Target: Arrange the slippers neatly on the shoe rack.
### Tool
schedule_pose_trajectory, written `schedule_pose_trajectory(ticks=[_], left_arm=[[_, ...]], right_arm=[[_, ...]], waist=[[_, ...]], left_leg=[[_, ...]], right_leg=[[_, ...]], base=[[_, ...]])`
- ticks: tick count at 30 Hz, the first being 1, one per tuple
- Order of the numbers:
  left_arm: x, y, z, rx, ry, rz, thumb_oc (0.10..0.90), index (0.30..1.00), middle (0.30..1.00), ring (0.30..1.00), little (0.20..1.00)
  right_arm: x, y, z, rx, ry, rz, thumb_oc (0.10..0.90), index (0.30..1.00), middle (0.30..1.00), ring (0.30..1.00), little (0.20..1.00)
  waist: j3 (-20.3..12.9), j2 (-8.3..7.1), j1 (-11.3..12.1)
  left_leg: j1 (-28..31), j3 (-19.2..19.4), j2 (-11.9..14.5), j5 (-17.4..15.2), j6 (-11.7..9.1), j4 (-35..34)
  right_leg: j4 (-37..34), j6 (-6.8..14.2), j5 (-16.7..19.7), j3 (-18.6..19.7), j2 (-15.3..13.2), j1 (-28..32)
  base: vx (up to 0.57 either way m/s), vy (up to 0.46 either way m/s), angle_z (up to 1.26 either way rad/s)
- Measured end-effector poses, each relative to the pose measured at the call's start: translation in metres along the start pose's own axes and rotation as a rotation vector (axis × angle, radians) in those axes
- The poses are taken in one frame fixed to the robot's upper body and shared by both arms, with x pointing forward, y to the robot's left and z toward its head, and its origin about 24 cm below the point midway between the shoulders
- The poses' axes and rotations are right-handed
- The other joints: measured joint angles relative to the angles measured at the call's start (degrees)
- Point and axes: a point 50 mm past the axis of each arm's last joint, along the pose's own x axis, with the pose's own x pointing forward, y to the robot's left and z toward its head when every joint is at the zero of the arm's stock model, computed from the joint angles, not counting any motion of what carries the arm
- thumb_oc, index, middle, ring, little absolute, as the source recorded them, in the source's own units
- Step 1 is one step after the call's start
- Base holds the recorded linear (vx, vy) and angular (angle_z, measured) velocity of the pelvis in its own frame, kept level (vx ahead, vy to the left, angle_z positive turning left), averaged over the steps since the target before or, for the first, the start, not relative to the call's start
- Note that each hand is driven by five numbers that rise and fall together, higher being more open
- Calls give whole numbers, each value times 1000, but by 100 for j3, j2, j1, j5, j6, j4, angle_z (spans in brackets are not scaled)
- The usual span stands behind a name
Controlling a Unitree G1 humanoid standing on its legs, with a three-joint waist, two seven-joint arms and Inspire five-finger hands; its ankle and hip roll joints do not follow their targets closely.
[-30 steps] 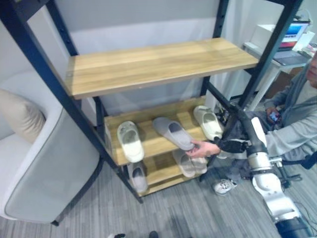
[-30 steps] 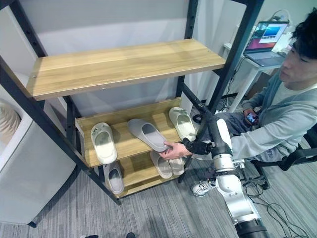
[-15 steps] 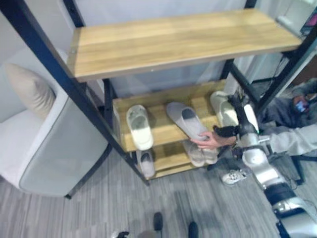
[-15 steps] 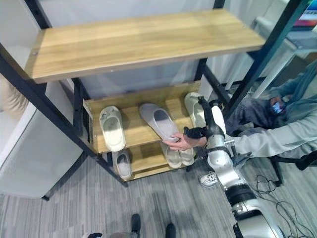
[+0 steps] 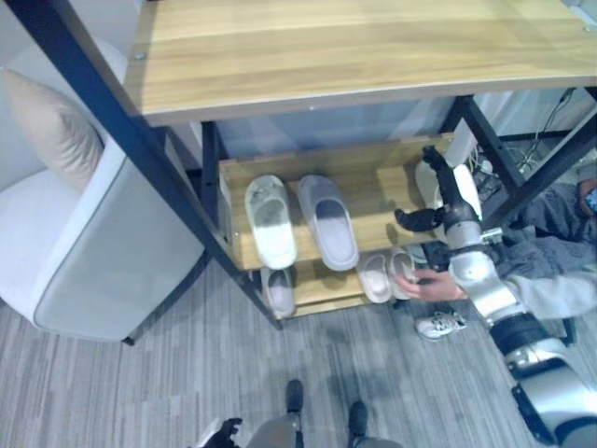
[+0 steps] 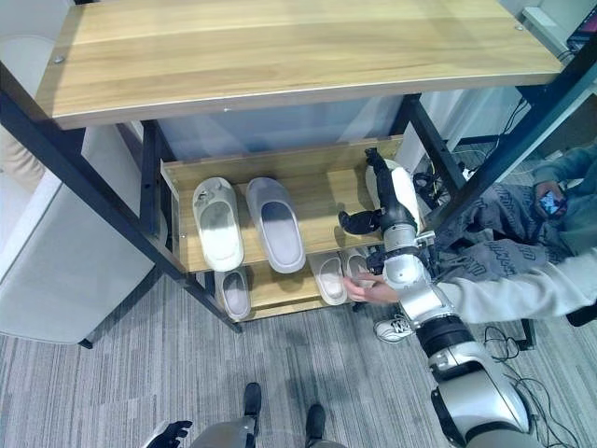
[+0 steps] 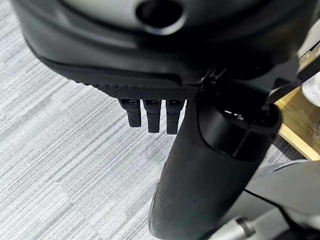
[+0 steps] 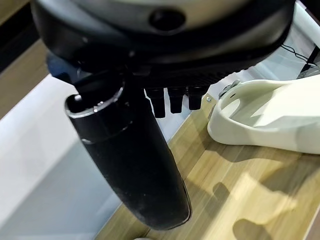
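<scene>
On the shoe rack's middle shelf (image 5: 382,191) a white slipper (image 5: 270,222) and a grey slipper (image 5: 328,222) lie side by side, toes to the back. A second white slipper (image 8: 265,117) lies at the shelf's right end, partly hidden behind my right hand (image 6: 387,196). That hand hovers open over the shelf beside this slipper, thumb (image 8: 127,160) out, holding nothing. The bottom shelf holds a grey slipper (image 5: 278,291) on the left and a pale pair (image 5: 378,277) on the right. My left hand (image 7: 150,115) hangs open over the carpet.
A person sits at the right (image 6: 522,280), one hand (image 5: 434,285) touching the pale pair on the bottom shelf. A white armchair with a beige cushion (image 5: 75,243) stands left of the rack. The wide top shelf (image 5: 326,47) overhangs the lower ones.
The camera has tilted down. The person straightened the grey slipper beside the white one, let it go and moved their hand down to the bottom-shelf pair. My right hand moved sideways and down to the right-end slipper.
</scene>
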Motion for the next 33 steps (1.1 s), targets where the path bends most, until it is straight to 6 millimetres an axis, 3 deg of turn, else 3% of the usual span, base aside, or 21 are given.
schedule_pose_trajectory(ticks=[11, 16, 22, 33], left_arm=[[3, 5, 14, -37, -31, 19, 800, 900, 900, 900, 900], [4, 6, 17, -51, -40, 38, 800, 900, 900, 900, 900], [4, 7, 17, -46, -39, 39, 800, 900, 900, 900, 900], [5, 12, 20, -45, -54, 53, 800, 900, 900, 900, 900]], right_arm=[[8, -7, 15, 40, -41, -51, 800, 900, 900, 900, 900], [-18, 2, 24, 121, -122, -19, 800, 900, 900, 900, 900], [-34, 16, 28, 185, -146, 29, 800, 900, 900, 900, 900], [-27, 17, 32, 177, -155, 12, 800, 900, 900, 900, 900]], waist=[[263, 109, 10], [296, 128, 5], [316, 92, -22], [354, -47, 193]], left_leg=[[-187, -62, -7, 43, 5, 1], [-172, -99, -9, 44, 5, 1], [-89, -119, -12, 48, -8, -2], [-242, -279, -23, 125, -12, 1]], right_leg=[[2, -10, 26, -63, 5, -162], [38, -9, 25, -102, 18, -123], [0, -8, 20, -111, 32, -32], [40, -12, 27, -281, 48, -112]], base=[[-2, 7, 2], [31, 9, 4], [34, 17, 2], [-19, 15, 8]])
